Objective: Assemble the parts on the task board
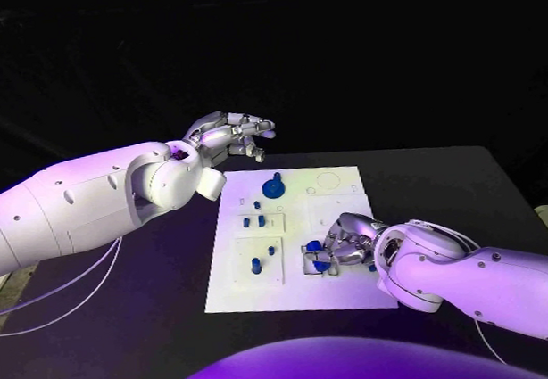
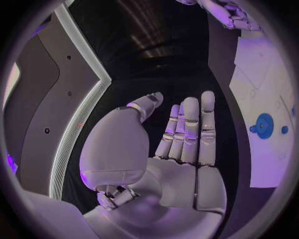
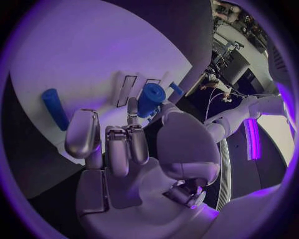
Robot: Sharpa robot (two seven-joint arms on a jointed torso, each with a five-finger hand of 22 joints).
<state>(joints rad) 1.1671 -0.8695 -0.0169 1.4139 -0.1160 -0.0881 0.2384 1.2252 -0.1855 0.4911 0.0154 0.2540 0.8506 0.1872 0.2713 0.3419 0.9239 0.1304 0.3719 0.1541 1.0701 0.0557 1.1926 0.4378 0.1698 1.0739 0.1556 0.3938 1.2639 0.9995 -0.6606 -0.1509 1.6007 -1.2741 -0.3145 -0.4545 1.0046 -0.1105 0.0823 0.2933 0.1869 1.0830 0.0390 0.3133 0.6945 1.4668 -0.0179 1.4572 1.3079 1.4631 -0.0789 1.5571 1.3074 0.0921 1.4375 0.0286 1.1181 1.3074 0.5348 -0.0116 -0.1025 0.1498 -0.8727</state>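
left hand [image 1: 231, 135]: spread, holding nothing, raised beyond the task board [image 1: 346, 277] far edge
right hand [image 1: 348, 244]: pinched a blue cylinder [image 3: 150, 99] over the task board's near right corner, axis across its fingers; the nearer hand

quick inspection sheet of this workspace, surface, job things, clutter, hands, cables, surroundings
surface: black table, matte, white rectangular task board lying flat in its middle
job's things: small blue parts on the board; a round blue disc part near its far edge, short blue pegs standing in the nearer left blocks, a blue cylinder part at the right hand's fingertips
clutter: nothing seen
hands: left hand raised over the table beyond the board's far left corner, flat and holding nothing; right hand over the board's near right area, fingers at the cylinder, grip not clear
cables: thin white cables hanging under the left arm
surroundings: dark backdrop behind the table
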